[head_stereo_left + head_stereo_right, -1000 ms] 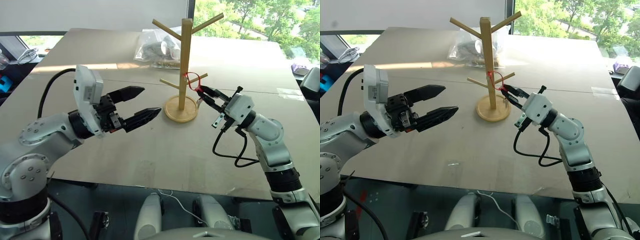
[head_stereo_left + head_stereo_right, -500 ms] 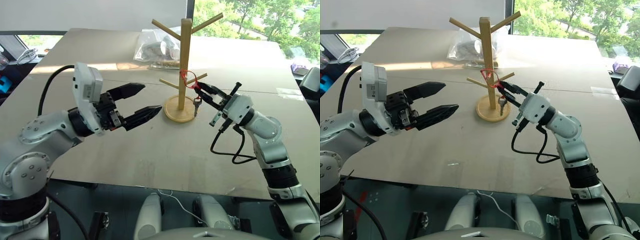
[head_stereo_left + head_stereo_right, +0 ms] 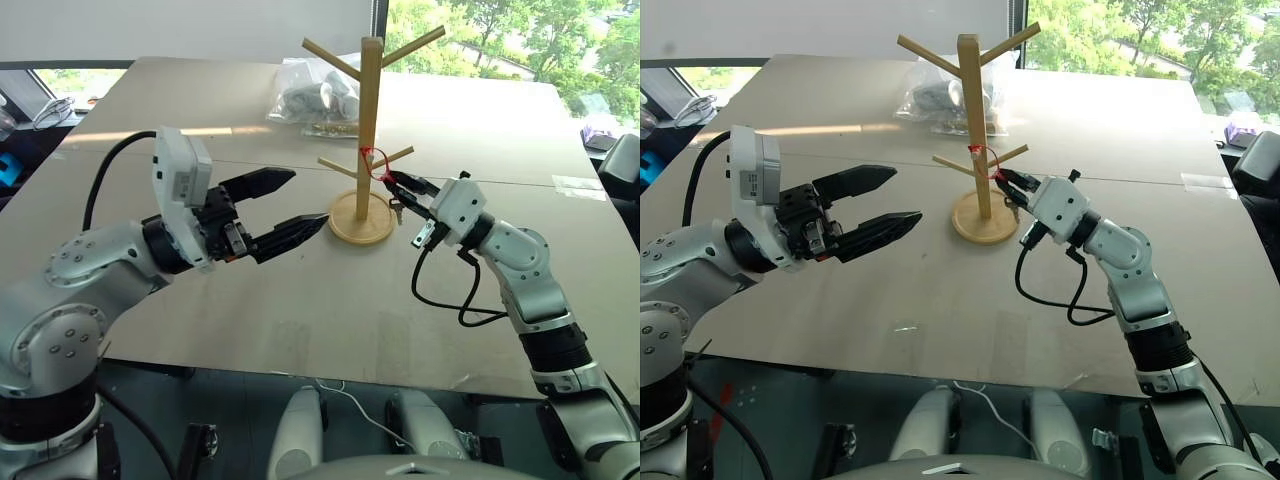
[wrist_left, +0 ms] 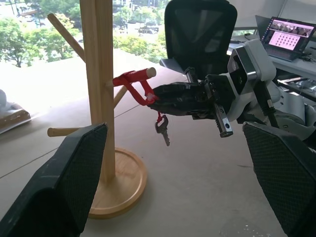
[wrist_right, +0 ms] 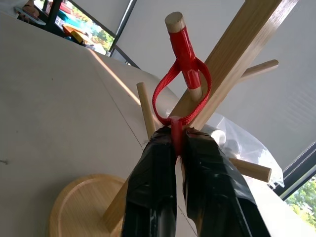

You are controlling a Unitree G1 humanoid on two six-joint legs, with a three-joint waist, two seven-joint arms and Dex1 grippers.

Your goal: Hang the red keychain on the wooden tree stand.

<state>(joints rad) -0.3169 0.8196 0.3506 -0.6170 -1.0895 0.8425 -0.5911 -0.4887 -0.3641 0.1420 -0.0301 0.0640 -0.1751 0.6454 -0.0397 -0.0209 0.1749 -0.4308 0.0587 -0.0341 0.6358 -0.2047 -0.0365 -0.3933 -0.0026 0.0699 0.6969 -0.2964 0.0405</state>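
Red keychain (image 5: 180,84) was looped over a wooden tree stand (image 3: 368,130) peg, right gripper (image 3: 402,183) still pinching it; pulling back clamped would've yanked it off. Left gripper (image 3: 295,203) sat spread.

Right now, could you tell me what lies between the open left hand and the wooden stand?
Nothing: in the left eye view, bare table separates the left hand from the stand.
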